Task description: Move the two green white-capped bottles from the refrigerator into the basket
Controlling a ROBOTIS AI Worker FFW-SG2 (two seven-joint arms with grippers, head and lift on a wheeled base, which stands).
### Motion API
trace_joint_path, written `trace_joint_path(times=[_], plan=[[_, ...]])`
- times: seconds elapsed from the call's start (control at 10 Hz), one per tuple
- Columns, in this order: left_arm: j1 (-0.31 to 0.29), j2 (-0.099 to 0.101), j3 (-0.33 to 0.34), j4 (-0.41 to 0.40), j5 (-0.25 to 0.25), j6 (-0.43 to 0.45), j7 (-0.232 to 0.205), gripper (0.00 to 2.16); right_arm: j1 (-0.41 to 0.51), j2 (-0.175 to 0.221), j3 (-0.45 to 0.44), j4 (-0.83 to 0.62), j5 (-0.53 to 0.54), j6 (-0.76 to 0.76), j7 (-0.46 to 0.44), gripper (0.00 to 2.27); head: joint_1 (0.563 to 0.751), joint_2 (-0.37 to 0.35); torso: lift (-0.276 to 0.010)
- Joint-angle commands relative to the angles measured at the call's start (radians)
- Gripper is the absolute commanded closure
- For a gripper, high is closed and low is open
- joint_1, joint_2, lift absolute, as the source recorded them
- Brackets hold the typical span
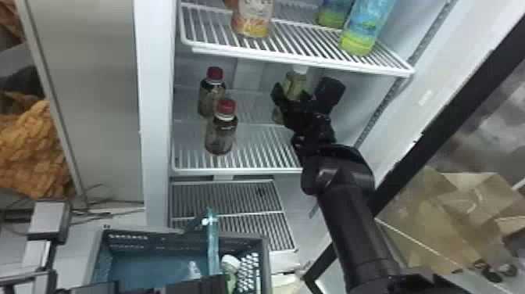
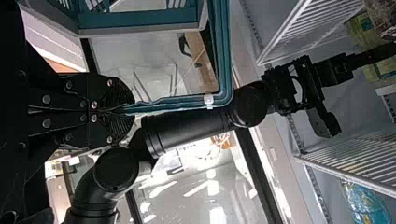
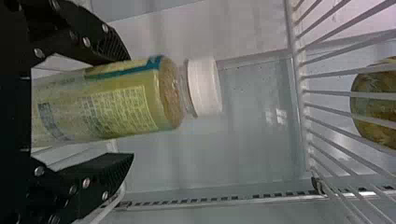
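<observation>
On the middle shelf (image 1: 234, 171) of the fridge (image 1: 156, 117), I can see a green bottle (image 1: 295, 84) with a white cap, and the right claw (image 3: 129, 107) has a finger on each side of it. The claw is open: there is a gap between one finger and the bottle. I think the job now is to grab this one, and it looks like the last of the two, as what seems to be a green one (image 1: 230, 277) with a white cap lies in the basket (image 1: 136, 233). Next the claw should squeeze shut, lift a bit, and pull the bottle straight out.

The top shelf (image 1: 312, 62) is close above the cap, so a big lift could bump it. Two red-cap bottles (image 1: 222, 135) stand to the left on the same shelf, and the arm could knock them if it swings too soon. Up top are an orange bottle (image 1: 254, 19) and a blue one (image 1: 361, 35). Down low, the left claw (image 2: 125, 109) is closed on the basket's handle (image 2: 187, 105). That handle sticks up, so the bottle must go around it to get in
</observation>
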Motion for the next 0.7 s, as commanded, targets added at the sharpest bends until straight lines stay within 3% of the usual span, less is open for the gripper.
trace_joint_path(times=[0.0,0.6], plan=[[0.0,0.0,0.0,0.0,0.0,0.0,0.0,1.15,-0.002,0.0,0.003,0.005,0.002,0.0,0.0,0.96,0.691,-0.35,-0.263],[0.007,0.0,0.006,0.0,0.004,-0.005,-0.002,1.14,0.032,-0.002,0.005,-0.084,0.045,-0.007,0.0,0.96,0.683,-0.35,-0.263]])
